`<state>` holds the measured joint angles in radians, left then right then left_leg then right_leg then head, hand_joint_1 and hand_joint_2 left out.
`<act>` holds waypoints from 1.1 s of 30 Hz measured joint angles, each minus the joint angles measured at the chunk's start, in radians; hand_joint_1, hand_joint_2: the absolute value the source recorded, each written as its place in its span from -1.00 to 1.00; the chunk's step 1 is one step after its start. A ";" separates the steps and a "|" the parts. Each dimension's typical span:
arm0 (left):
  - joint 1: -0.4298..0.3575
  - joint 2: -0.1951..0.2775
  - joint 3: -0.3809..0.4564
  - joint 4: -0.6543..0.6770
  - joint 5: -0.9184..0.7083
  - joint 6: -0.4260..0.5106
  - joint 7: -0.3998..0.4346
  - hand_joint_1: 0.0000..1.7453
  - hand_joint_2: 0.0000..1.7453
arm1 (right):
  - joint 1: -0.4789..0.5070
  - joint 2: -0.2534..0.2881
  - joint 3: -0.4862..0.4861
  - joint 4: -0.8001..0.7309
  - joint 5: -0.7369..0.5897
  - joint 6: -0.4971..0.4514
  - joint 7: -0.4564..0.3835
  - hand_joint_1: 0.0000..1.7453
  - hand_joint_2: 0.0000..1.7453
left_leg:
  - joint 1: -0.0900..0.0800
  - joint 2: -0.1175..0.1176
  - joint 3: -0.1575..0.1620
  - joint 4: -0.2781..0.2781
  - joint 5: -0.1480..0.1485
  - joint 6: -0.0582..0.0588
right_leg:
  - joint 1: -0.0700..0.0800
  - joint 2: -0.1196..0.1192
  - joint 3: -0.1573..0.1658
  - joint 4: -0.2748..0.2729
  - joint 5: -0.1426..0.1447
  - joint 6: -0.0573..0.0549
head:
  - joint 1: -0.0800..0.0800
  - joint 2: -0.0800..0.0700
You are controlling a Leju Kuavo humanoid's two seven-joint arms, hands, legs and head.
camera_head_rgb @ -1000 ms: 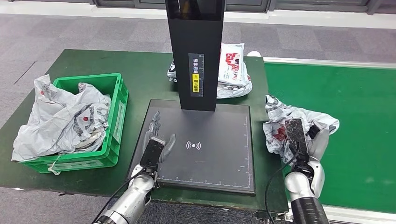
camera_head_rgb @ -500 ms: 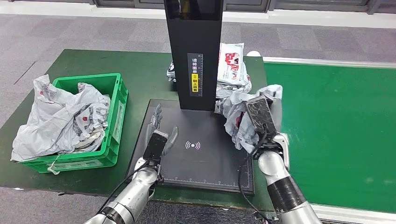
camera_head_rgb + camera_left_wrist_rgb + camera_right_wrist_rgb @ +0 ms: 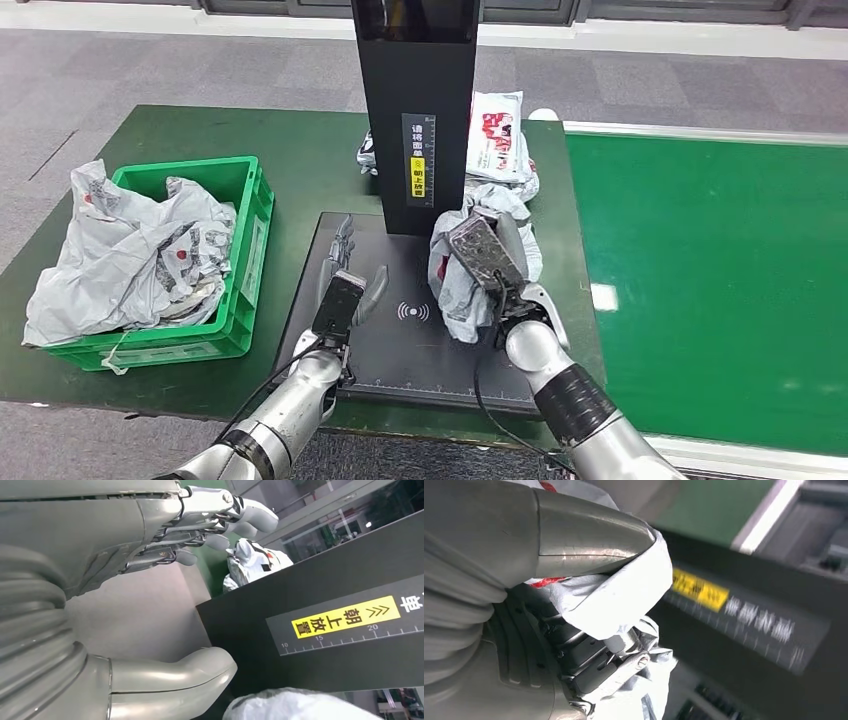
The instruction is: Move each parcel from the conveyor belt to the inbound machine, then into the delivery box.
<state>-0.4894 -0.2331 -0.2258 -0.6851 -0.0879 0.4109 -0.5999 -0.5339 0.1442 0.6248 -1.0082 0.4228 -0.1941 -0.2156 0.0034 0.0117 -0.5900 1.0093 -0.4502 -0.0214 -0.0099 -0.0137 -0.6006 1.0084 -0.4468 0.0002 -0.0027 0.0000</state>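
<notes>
My right hand (image 3: 492,262) grips a crumpled grey-white parcel (image 3: 458,290) and holds it over the right half of the inbound machine's black plate (image 3: 400,355), in front of its black column (image 3: 418,110). The right wrist view has the thumb (image 3: 589,535) pressed into the parcel's plastic (image 3: 624,605). My left hand (image 3: 345,285) hovers over the plate's left side with fingers spread and nothing in it; its thumb (image 3: 175,680) and fingers (image 3: 220,515) stand apart. The green delivery box (image 3: 225,325) at the left holds several grey parcels.
More parcels (image 3: 497,150) lie behind the column at the table's back. The green conveyor belt (image 3: 720,260) runs along the right. The yellow label (image 3: 345,621) on the column faces my left wrist.
My right hand carried the parcel leftward from the conveyor's edge to above the plate. My left hand edged slightly forward over the plate.
</notes>
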 joint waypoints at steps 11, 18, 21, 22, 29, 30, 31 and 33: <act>-0.001 0.000 -0.001 0.012 0.000 0.000 -0.003 -1.00 1.00 | -0.007 0.008 0.031 0.008 -0.001 0.004 0.001 1.00 1.00 | 0.000 0.000 0.000 0.000 0.000 0.000 | 0.000 0.000 0.000 0.000 0.000 0.000 | 0.000 0.000; -0.001 0.000 -0.001 0.013 0.000 0.000 -0.003 -1.00 1.00 | -0.008 0.009 0.033 0.009 -0.024 0.012 0.002 1.00 1.00 | 0.000 0.000 0.000 0.000 0.000 0.000 | 0.000 0.000 0.000 0.000 0.000 0.000 | 0.000 0.000; -0.001 0.000 -0.004 0.014 0.002 0.001 -0.003 -1.00 1.00 | -0.008 0.011 0.033 0.009 -0.064 0.015 -0.008 1.00 1.00 | 0.000 0.000 0.000 0.000 0.000 0.000 | 0.000 0.000 0.000 0.000 0.000 0.000 | 0.000 0.000; -0.002 0.000 -0.005 0.015 0.003 0.001 -0.003 -1.00 1.00 | -0.008 0.011 0.033 0.009 -0.079 0.016 -0.018 1.00 1.00 | 0.000 0.000 0.000 0.000 0.000 0.000 | 0.000 0.000 0.000 0.000 0.000 0.000 | 0.000 0.000; -0.011 -0.004 -0.020 0.023 0.014 0.000 -0.007 -1.00 1.00 | -0.009 0.011 0.033 -0.029 -0.179 -0.003 -0.099 1.00 1.00 | 0.000 0.000 0.000 0.000 0.000 0.000 | 0.000 0.000 -0.001 0.000 0.000 0.000 | 0.000 0.000; -0.016 -0.007 -0.024 0.026 0.013 -0.003 -0.007 -1.00 1.00 | -0.012 0.010 0.031 -0.041 -0.218 -0.001 -0.124 1.00 1.00 | 0.000 0.000 0.000 0.000 0.000 0.000 | 0.000 0.000 -0.001 0.000 0.000 0.000 | 0.000 0.000; -0.024 -0.011 -0.028 0.030 0.011 -0.005 -0.007 -1.00 1.00 | -0.017 0.010 0.028 -0.053 -0.260 0.004 -0.149 1.00 1.00 | 0.000 0.000 -0.001 0.000 0.000 0.000 | 0.000 0.000 -0.001 0.000 0.000 0.000 | 0.000 0.000; -0.041 -0.018 -0.034 0.037 0.010 -0.008 -0.006 -1.00 1.00 | -0.032 0.010 0.022 -0.071 -0.316 0.016 -0.179 1.00 1.00 | 0.000 0.000 -0.001 0.000 0.000 0.000 | 0.000 0.000 -0.001 0.000 0.001 0.000 | 0.000 0.000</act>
<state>-0.5300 -0.2508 -0.2601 -0.6479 -0.0780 0.4026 -0.6064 -0.5660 0.1537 0.6472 -1.0793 0.1072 -0.1779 -0.3943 0.0034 0.0118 -0.5907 1.0097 -0.4499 -0.0215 -0.0098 -0.0136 -0.6017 1.0085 -0.4462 0.0002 -0.0027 0.0000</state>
